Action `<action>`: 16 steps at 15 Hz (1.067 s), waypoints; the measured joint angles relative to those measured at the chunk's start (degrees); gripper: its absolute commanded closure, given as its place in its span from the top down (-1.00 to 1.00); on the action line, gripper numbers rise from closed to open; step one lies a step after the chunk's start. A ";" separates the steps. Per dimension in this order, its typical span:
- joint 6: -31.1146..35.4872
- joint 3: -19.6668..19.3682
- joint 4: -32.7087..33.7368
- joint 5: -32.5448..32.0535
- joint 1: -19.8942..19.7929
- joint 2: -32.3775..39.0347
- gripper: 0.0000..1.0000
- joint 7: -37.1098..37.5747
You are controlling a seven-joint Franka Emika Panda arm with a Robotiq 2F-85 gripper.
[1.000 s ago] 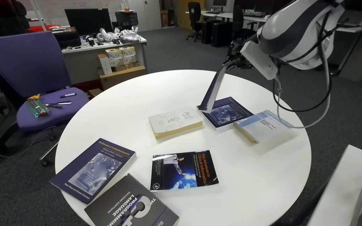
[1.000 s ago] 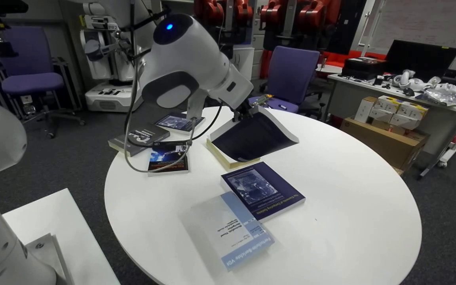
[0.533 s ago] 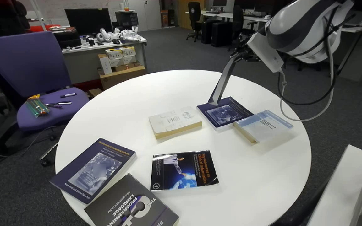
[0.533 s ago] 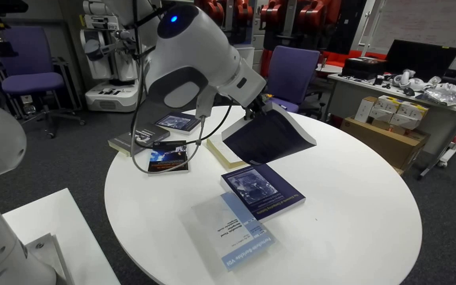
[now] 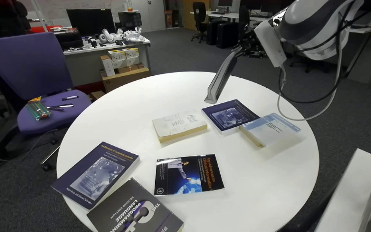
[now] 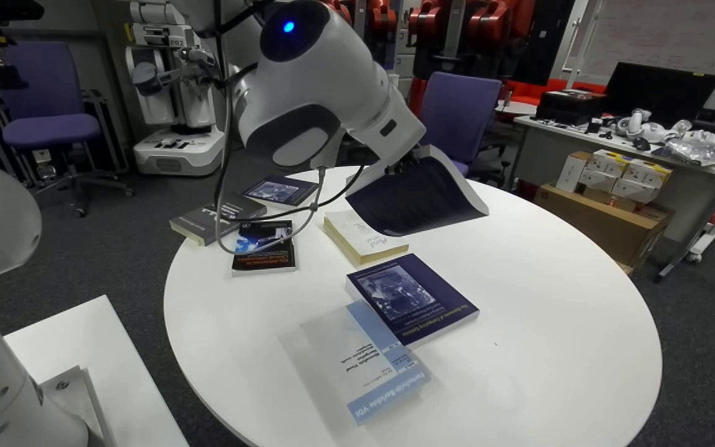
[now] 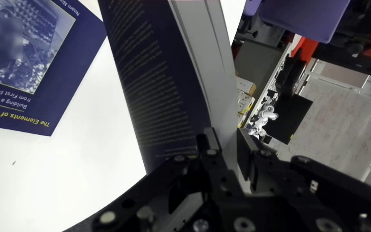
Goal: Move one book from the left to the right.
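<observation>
Navy, a tilted book (image 6: 416, 198) hung over the table (image 6: 556, 347) just right of centre in an exterior view, the gripper (image 7: 228, 141) pinching its edge.

The round white table (image 6: 550, 323), plastic-looking, was smooth and faintly glossy. The curved dark blue paperback book (image 7: 159, 80) in the black two-fingered gripper (image 7: 227, 145) had a smooth cover over pale paper pages; the gripper looked matt, dotted with shiny metal screws. The thin black paperback with orange lettering (image 5: 188, 175) bore glossy streaks. The thick grey rectangular book (image 5: 134, 211) seemed matt. The purple cloth chair (image 5: 27, 64) looked matt too, the dark grey carpet (image 5: 169, 54) rough.
</observation>
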 measured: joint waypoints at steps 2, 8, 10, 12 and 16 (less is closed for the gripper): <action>0.00 -0.74 0.06 0.04 -0.07 3.23 -0.90 0.00; -0.01 -5.97 -0.65 -0.41 0.32 13.07 -0.90 -2.73; -0.03 -8.41 -1.20 -0.83 0.77 16.56 -0.90 -4.86; -0.03 -11.53 -1.59 -2.06 1.61 20.24 -0.90 -7.09; -0.02 -18.24 -1.61 -6.28 2.95 28.10 -0.90 -10.92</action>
